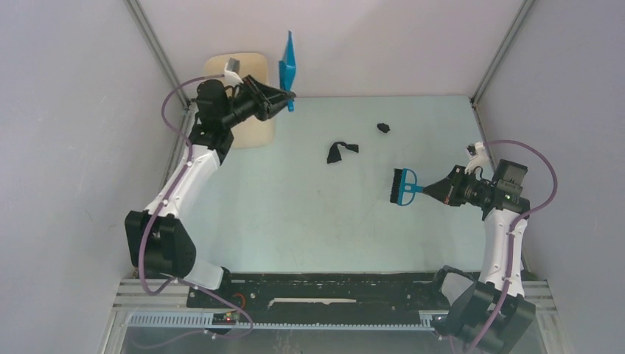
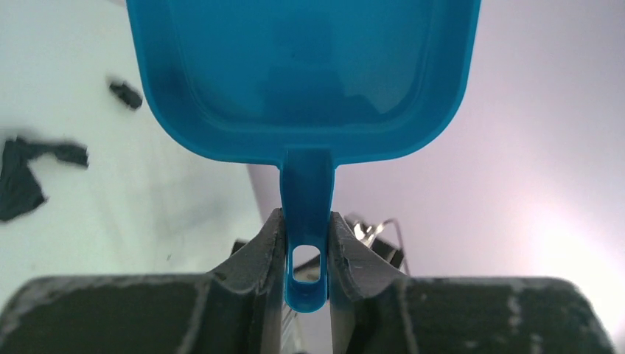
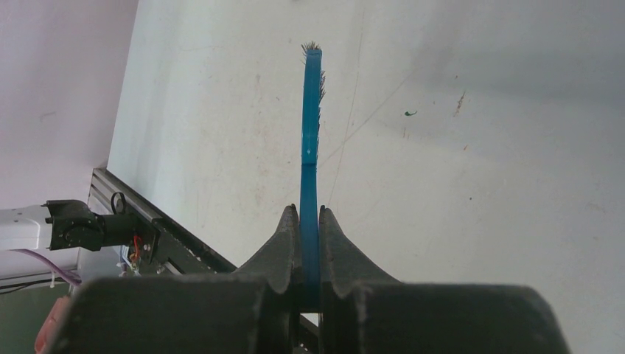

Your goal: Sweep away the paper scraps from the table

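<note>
Two black paper scraps lie on the pale green table [image 1: 295, 214]: a larger crumpled one [image 1: 339, 150] near the middle back and a small one [image 1: 383, 127] behind it to the right. Both show in the left wrist view, the larger [image 2: 29, 173] and the small [image 2: 127, 94]. My left gripper [image 1: 284, 94] is shut on the handle of the blue dustpan [image 1: 287, 66], held on edge in the air at the back left; the pan [image 2: 302, 74] is empty. My right gripper [image 1: 435, 189] is shut on the blue hand brush [image 1: 404, 186], seen edge-on in the right wrist view [image 3: 310, 133], right of the scraps.
A beige bin [image 1: 247, 110] stands at the back left corner, under my left arm. White walls close the back and both sides. A black rail [image 1: 317, 291] runs along the table's near edge between the arm bases.
</note>
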Robot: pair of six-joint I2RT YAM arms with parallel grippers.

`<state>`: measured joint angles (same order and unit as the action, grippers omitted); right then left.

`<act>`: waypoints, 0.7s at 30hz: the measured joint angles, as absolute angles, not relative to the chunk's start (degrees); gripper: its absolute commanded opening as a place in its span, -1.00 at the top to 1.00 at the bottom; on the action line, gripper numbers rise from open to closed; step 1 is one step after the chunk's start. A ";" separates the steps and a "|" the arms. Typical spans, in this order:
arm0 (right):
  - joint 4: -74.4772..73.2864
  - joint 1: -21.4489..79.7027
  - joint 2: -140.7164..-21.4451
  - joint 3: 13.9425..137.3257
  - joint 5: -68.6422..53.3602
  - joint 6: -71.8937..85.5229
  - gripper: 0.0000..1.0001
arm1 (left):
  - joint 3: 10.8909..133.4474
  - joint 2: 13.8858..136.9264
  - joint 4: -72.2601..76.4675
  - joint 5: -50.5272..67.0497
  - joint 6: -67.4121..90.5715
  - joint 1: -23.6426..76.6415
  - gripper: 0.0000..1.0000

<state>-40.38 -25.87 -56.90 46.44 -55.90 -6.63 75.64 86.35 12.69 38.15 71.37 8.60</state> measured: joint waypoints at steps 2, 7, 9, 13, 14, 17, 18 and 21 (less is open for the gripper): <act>-40.38 -25.87 -56.71 46.44 -55.90 -6.68 1.00 | 75.64 84.29 5.72 37.69 65.91 11.14 0.86; -40.38 -25.87 -56.29 46.44 -55.86 -6.70 1.00 | 73.73 81.10 -8.54 34.63 52.90 18.33 0.84; -40.38 -25.87 -56.01 46.44 -55.86 -6.70 1.00 | 70.91 79.53 -13.30 32.99 48.31 21.78 0.83; -40.38 -25.85 -55.90 46.44 -55.83 -6.70 1.00 | 66.11 76.84 -24.56 26.30 38.83 29.85 0.83; -40.38 -25.85 -55.88 46.44 -55.83 -6.70 1.00 | 64.99 75.96 -27.24 23.94 36.60 31.68 0.83; -40.38 -25.85 -55.61 46.44 -55.77 -6.72 1.00 | 62.37 72.97 -33.85 18.24 31.46 35.00 0.83; -40.38 -25.85 -55.46 46.44 -55.75 -6.72 1.00 | 61.54 71.94 -35.55 16.12 30.00 35.55 0.82; -40.40 -25.85 -54.94 46.44 -55.59 -6.72 1.00 | 59.09 69.52 -39.29 10.48 26.76 36.95 0.81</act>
<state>-40.40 -25.85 -54.94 46.44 -55.59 -6.72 59.09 69.52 -39.29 10.48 26.76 36.95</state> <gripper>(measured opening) 0.074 0.241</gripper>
